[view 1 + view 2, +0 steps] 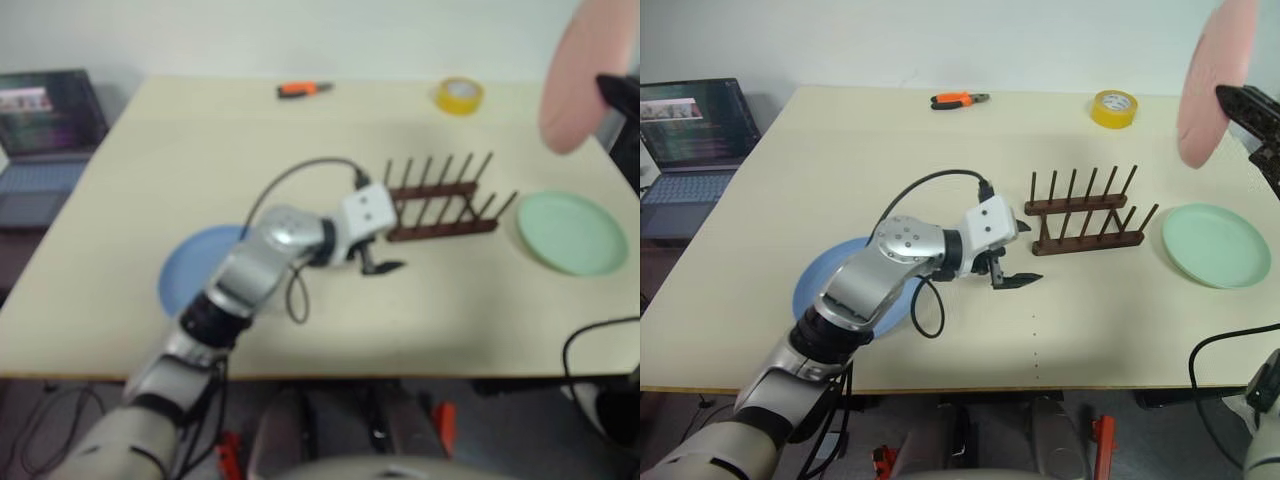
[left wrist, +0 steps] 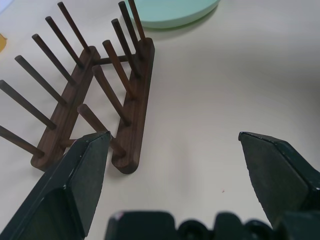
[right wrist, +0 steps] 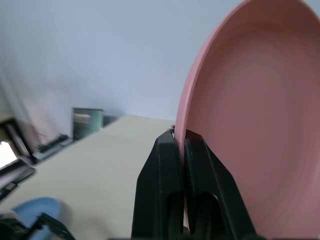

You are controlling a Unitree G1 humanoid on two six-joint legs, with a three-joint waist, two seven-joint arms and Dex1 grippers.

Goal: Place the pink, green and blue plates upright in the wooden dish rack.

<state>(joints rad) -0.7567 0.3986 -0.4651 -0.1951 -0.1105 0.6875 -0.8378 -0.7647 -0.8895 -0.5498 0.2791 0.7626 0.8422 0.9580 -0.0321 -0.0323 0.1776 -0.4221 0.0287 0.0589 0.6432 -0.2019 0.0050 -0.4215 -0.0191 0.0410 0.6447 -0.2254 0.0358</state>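
The pink plate hangs edge-up in the air above the table's far right corner, my right gripper shut on its rim. On the table's right side the green plate lies flat, just right of the wooden dish rack, which holds no plates. My left gripper hovers open beside the rack's left end, nothing between its fingers. The blue plate lies flat to the left, partly hidden under my left arm.
Orange-handled pliers and a yellow tape roll lie near the table's far edge. An open laptop stands off the table's left side. A black cable loops over the front right edge.
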